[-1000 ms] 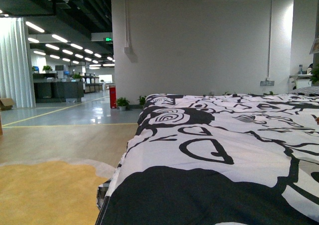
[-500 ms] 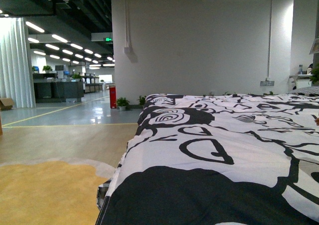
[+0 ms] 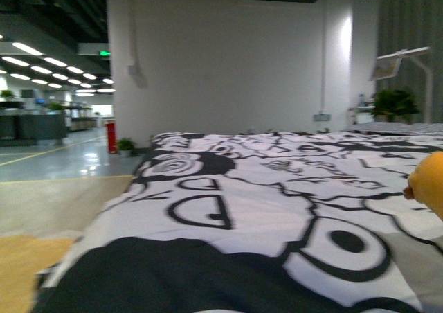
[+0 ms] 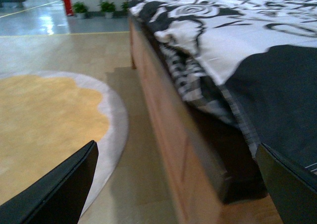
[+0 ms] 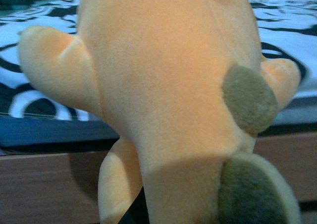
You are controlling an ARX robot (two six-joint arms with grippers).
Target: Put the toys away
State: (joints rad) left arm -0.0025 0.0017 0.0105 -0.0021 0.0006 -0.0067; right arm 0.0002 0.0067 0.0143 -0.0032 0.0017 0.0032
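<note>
Front view: low, facing across the bed (image 3: pixel 228 209) to the wall (image 3: pixel 221 57). Left wrist: beside the bed's corner, looking along its side over the rug (image 4: pixel 44 120). Right wrist: hard against the toy (image 5: pixel 163 100), bed behind. Bed common to all three

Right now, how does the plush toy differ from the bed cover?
The plush toy is mostly orange-yellow; the bed cover is patterned black and white. The toy is bulky with stubby limbs; the cover lies spread flat over the bed. Both look like soft fabric.
</note>
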